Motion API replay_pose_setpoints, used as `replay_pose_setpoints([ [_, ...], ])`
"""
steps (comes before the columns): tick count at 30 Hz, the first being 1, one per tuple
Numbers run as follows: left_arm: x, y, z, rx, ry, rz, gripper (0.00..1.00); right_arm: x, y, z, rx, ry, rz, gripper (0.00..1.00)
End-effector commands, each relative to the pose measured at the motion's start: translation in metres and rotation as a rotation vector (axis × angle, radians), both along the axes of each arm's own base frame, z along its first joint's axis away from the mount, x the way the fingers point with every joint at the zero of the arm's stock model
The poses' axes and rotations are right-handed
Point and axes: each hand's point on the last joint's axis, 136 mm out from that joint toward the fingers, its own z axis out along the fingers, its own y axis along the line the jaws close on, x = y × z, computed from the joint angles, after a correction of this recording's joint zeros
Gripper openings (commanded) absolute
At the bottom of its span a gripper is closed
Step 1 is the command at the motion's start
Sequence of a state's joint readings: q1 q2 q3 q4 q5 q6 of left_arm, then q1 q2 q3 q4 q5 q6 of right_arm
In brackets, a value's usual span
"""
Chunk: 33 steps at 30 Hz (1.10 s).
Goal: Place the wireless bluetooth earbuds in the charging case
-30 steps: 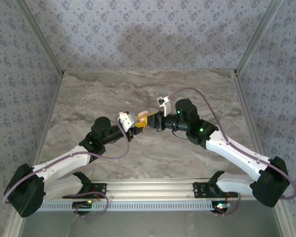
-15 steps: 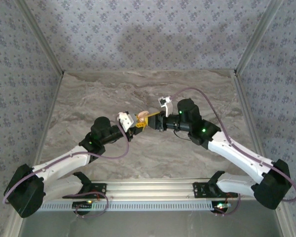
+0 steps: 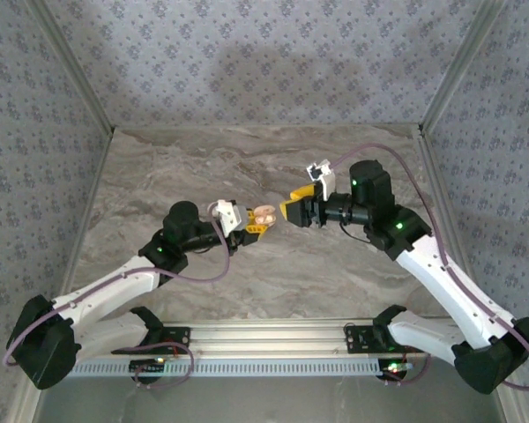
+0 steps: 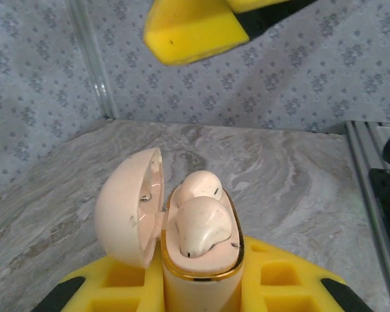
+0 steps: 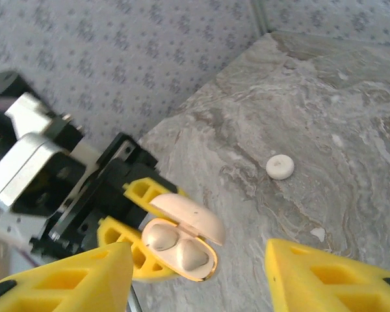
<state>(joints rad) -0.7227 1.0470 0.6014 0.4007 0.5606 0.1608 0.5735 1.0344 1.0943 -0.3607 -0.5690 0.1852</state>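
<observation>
The right gripper [image 3: 292, 211] has backed off from the charging case [image 3: 263, 214]. A second ago it was right up against the case, and now there's a gap between the two. Its arm has lifted and swung out to the right (the wrist sits noticeably higher from above). The left gripper [image 3: 250, 224] has carried the case slightly to the right.

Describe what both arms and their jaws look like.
Both the left arm and right arm have white links, black joint housings with green lights and a looping mauve cable. Their jaws are blocky yellow with square cut-outs.
</observation>
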Motion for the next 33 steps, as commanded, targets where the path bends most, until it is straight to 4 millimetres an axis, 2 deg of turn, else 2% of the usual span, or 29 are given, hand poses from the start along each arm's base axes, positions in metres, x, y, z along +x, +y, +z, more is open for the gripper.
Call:
replay_pose_setpoints([
  [1, -0.018, -0.005, 0.012, 0.023, -0.023, -0.107, 0.13, -0.032, -0.004, -0.002, -0.11, -0.108, 0.191, 0.61],
  [4, -0.022, -0.007, 0.008, 0.057, -0.021, -0.132, 0.13, -0.039, -0.013, -0.009, -0.211, -0.241, 0.248, 0.63],
  [6, -0.023, -0.009, 0.007, 0.072, -0.028, -0.141, 0.13, -0.044, -0.017, 0.0, -0.249, -0.354, 0.298, 0.69],
  [9, -0.025, -0.01, 0.005, 0.091, -0.037, -0.152, 0.13, -0.053, -0.021, -0.012, -0.348, -0.536, 0.405, 0.71],
  [11, -0.026, -0.012, 0.005, 0.106, -0.04, -0.159, 0.13, -0.05, -0.022, -0.017, -0.404, -0.599, 0.419, 0.74],
  [19, -0.028, -0.013, 0.002, 0.132, -0.05, -0.173, 0.13, -0.046, -0.007, -0.036, -0.511, -0.62, 0.55, 0.78],
  [25, -0.029, -0.015, 0.003, 0.133, -0.052, -0.182, 0.13, -0.045, 0.011, -0.044, -0.493, -0.617, 0.607, 0.79],
  [33, -0.03, -0.016, 0.003, 0.13, -0.054, -0.185, 0.13, -0.043, 0.024, -0.05, -0.465, -0.597, 0.647, 0.78],
])
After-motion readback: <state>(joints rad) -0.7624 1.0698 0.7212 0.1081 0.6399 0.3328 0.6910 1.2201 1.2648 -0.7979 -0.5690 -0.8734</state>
